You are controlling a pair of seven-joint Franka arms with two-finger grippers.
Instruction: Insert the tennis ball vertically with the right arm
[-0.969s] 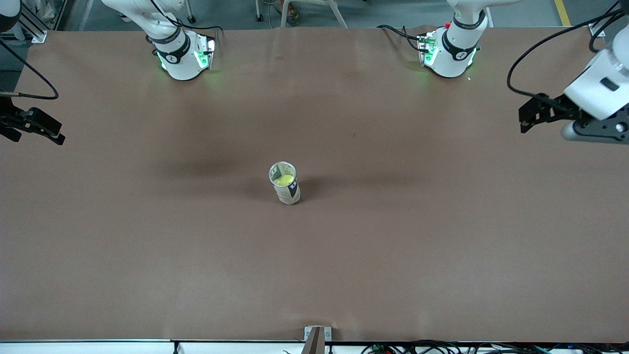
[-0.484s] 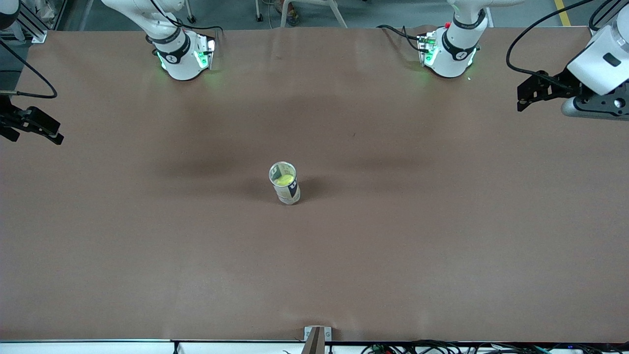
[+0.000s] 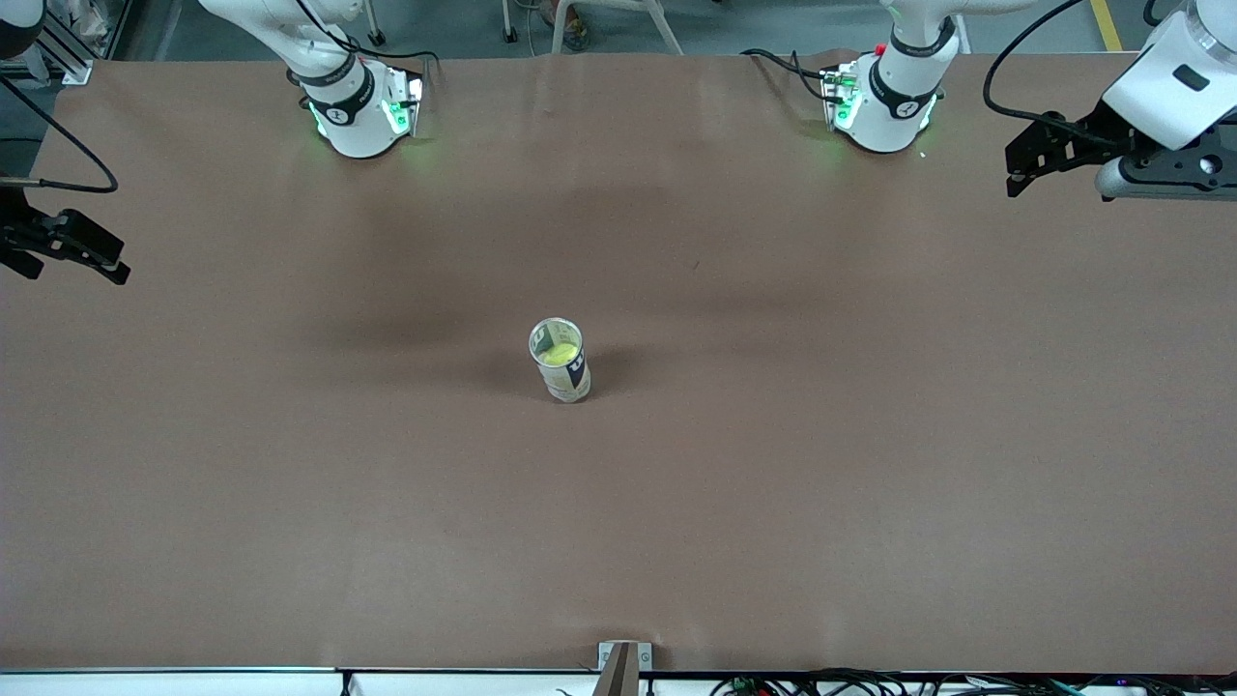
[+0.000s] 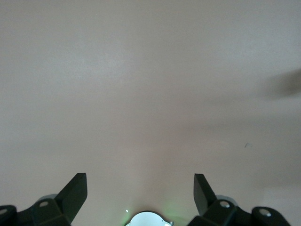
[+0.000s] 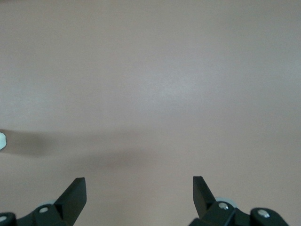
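A yellow-green tennis ball [image 3: 558, 356] sits inside an upright open-topped can [image 3: 570, 380] in the middle of the brown table [image 3: 773, 483]. My right gripper [image 3: 114, 264] hangs open and empty over the table's edge at the right arm's end, well away from the can. In the right wrist view the right gripper [image 5: 138, 190] shows only bare table between its fingers. My left gripper [image 3: 1013, 172] is open and empty over the left arm's end of the table. The left wrist view shows the left gripper [image 4: 139, 188] above bare table too.
The two white arm bases [image 3: 359, 114] [image 3: 884, 101] stand with green lights along the table edge farthest from the front camera. The left arm's base [image 4: 148, 220] shows in the left wrist view. A small metal bracket [image 3: 624, 657] sits at the nearest edge.
The left gripper has drawn away from the front camera toward the robots' edge of the table. The right gripper, can and ball have stayed where they were.
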